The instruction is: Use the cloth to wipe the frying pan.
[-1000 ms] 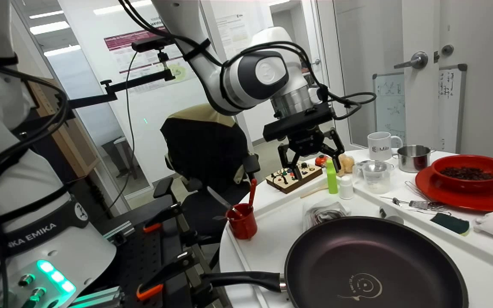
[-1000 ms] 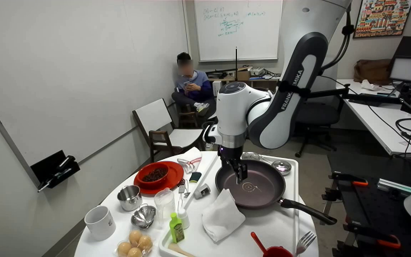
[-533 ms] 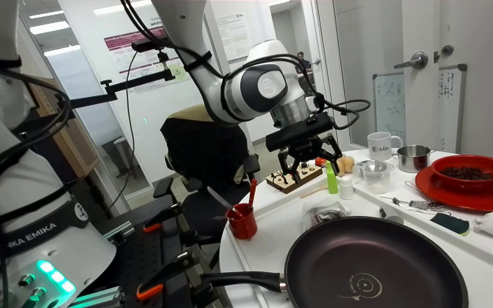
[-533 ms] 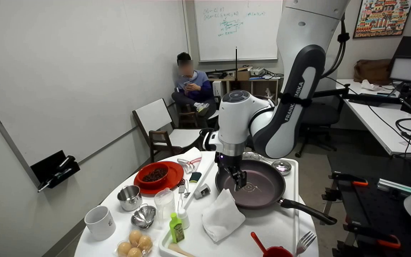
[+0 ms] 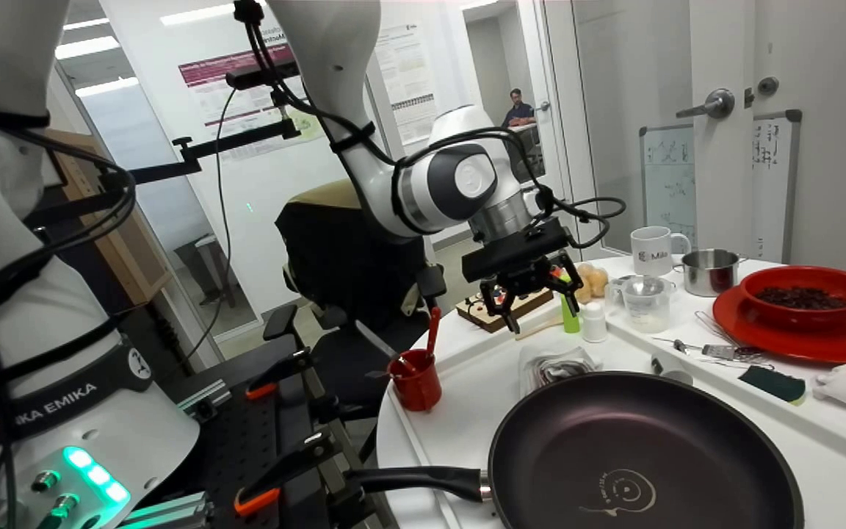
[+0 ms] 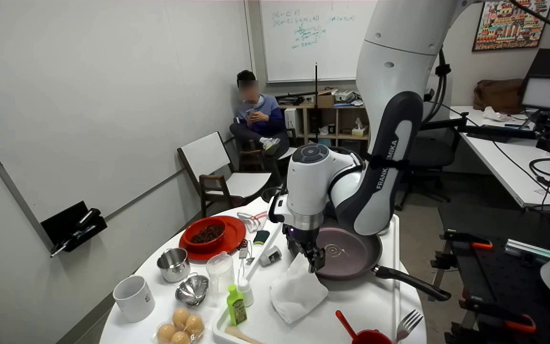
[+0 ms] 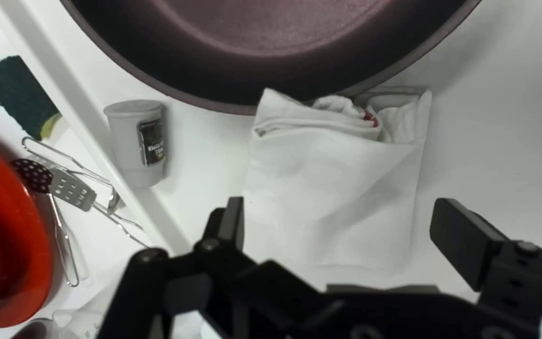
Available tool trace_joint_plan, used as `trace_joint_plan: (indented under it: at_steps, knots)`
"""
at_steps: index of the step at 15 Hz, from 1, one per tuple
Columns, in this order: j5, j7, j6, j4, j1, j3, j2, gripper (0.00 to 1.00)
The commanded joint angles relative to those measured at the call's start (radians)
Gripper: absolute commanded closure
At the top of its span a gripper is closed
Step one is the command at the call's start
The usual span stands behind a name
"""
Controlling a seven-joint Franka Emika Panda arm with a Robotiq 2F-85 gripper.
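Wrist view has the gripper point(image 7: 339, 230) spread wide over the cloth point(image 7: 332, 197) with nothing in its grasp, its two fingers point(image 7: 461, 240) standing one to each side of the fabric. The cloth lies folded on the white tray point(image 7: 497, 155) just beside the frying pan point(image 7: 271, 47); its upper fold overlaps the pan's rim there, though whether the two touch I cannot tell. Both exterior views show the gripper hanging on the cloth's side of the pan, above the tray. The pan sits flat on the tray, its black handle point(image 6: 411, 283) reaching out over the tray's edge towards the robot's base point(image 5: 122, 426). Near the cloth and just beside the pan, a grey shaker point(image 7: 132, 141) lies on its side. Across the tray's wall from the pan are a dark green sponge point(image 7: 24, 96) and some metal utensils point(image 7: 74, 190), and farther from it a red bowl point(image 5: 808, 318) of small dark pieces point(image 5: 801, 297) on a red plate point(image 5: 790, 351). On the far side of the cloth from the pan, a green bottle point(image 6: 237, 306) stands upright with a white bottle point(image 5: 594, 325) just beside it. Well apart from the pan, beyond those bottles, is a white mug point(image 6: 134, 301). Near the pan's handle stands a red cup point(image 5: 418, 386), a red-handled tool point(image 5: 433, 330) leaning out of it.
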Motion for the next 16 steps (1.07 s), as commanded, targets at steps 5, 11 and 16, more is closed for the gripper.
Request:
trace_joint_plan:
  at_steps: [5,11,16]
  knots:
    - [-0.040,0.130,0.004,0.159,0.133,-0.092,0.165,0.02]
    - [-0.031,0.154,-0.033,0.248,0.160,-0.114,0.250,0.02]
    - [-0.026,0.143,-0.098,0.289,0.131,-0.085,0.286,0.03]
